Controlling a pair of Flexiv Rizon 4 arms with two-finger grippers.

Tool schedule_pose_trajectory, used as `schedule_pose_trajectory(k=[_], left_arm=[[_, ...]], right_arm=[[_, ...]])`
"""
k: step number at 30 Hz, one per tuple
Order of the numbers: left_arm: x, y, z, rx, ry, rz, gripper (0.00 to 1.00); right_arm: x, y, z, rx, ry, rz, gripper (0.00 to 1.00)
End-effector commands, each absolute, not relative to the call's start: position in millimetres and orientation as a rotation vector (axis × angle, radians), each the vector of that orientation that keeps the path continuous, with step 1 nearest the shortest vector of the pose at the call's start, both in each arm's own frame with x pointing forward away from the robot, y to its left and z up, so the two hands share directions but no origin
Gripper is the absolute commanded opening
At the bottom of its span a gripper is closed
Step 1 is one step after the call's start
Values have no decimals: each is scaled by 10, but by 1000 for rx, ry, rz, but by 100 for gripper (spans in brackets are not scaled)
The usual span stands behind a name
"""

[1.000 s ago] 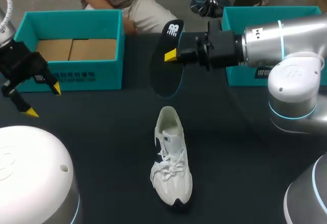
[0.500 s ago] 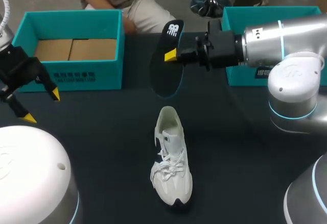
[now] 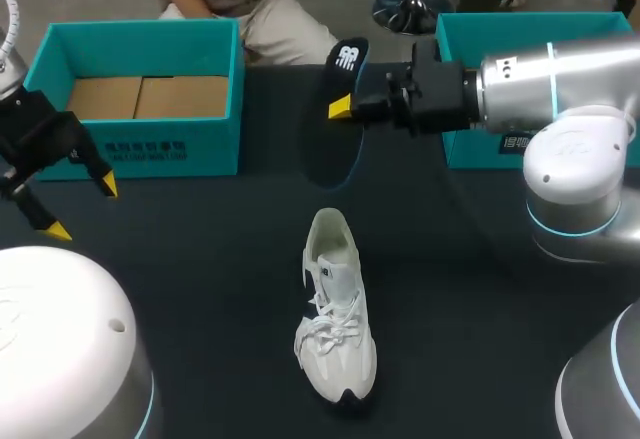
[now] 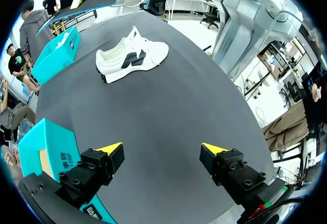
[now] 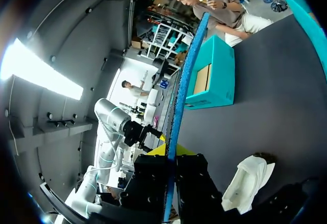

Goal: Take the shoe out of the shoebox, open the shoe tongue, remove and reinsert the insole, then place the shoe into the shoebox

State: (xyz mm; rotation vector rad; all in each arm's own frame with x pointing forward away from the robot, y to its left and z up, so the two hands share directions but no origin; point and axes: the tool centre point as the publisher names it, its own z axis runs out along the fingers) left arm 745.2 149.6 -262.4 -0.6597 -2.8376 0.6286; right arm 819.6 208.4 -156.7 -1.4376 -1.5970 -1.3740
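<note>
A white shoe (image 3: 338, 309) lies on the dark table, toe toward me; it also shows as the shoe (image 4: 132, 55) ahead of my left gripper and the shoe (image 5: 250, 180) beside my right one. My right gripper (image 3: 343, 109) is shut on the dark insole (image 3: 332, 149), holding it on edge above the table beyond the shoe's heel. In the right wrist view the insole (image 5: 186, 76) rises edge-on from the gripper (image 5: 171, 155). My left gripper (image 3: 82, 207) hangs open and empty at the table's left, in front of the left shoebox (image 3: 140, 27); its open gripper (image 4: 162, 150) holds nothing.
A second teal shoebox (image 3: 530, 24) stands at the back right, behind my right arm. The left shoebox has brown cardboard (image 3: 150, 96) inside. Bare tabletop surrounds the shoe.
My left gripper has drifted a little left. The right gripper has shifted the insole slightly right. The shoe has not moved.
</note>
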Motion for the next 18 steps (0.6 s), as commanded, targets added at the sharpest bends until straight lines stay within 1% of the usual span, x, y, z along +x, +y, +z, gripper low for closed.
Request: schedule_pose_trajectory(k=[1, 8, 18], left_arm=[[7449, 1497, -2621, -660, -2838, 624, 100], [7449, 1497, -2621, -660, -2838, 624, 100], [7449, 1497, -2621, -660, -2838, 624, 100]], right_arm=[[8188, 2118, -1744, -1488, -1552, -1418, 0], [8196, 2054, -1989, -1581, -1487, -1481, 0], [8099, 2038, -2285, -1630, -1433, -1474, 0]])
